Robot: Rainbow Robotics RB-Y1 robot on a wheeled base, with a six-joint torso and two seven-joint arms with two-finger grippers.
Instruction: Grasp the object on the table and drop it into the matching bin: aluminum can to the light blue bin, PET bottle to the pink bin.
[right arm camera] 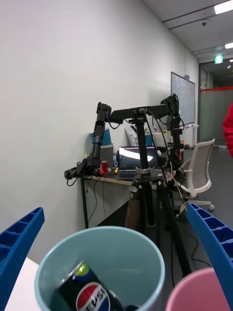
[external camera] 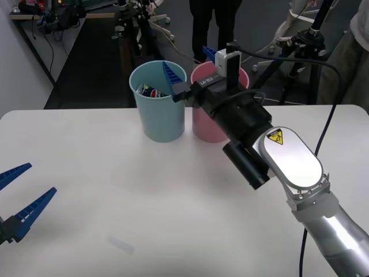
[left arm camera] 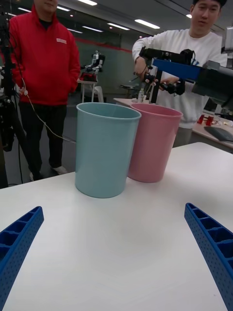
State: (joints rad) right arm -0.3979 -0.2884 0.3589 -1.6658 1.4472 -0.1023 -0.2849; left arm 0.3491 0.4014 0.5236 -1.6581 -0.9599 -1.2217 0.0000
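Aluminum can (right arm camera: 86,293) lies inside the light blue bin (external camera: 158,124), right gripper (external camera: 193,72) spread empty above its rim, left gripper (external camera: 14,199) open by the table (external camera: 173,202) edge; drop judged done, withdrawal next.

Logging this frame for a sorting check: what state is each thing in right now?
aluminum can: lying tilted inside the light blue bin, released.
light blue bin: upright on the table, holding the can.
pink bin: upright, right beside the blue one.
right gripper: fingers open, above the bins.
left gripper: fingers open, well above the table's near left edge.
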